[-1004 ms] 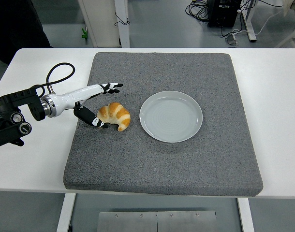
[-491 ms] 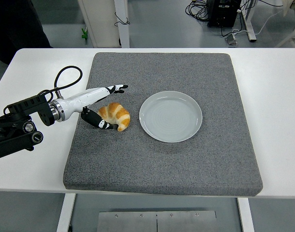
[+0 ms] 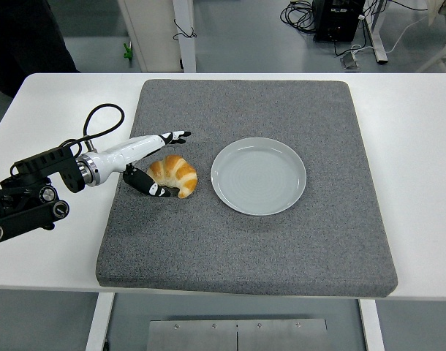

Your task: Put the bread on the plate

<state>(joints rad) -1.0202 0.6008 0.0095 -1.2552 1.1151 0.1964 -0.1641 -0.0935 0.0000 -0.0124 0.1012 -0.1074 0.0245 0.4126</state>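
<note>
A golden croissant (image 3: 175,175) lies on the grey mat (image 3: 245,234), a short way left of a pale round plate (image 3: 259,175) that holds nothing. My left hand (image 3: 161,162) reaches in from the left and brackets the croissant's left end. Its fingers (image 3: 175,136) stretch out over the far side of the bread, and the thumb (image 3: 150,186) lies along the near side. The hand is spread, not closed on the croissant. The right arm is out of view.
The mat covers most of the white table (image 3: 420,161). A black cable (image 3: 99,121) loops up from my left forearm. Beyond the table's far edge show a table leg, floor cables and a dark shape at the top left.
My left hand has slid rightward along the croissant, the thumb tucking closer under its near side. The croissant and plate have not moved.
</note>
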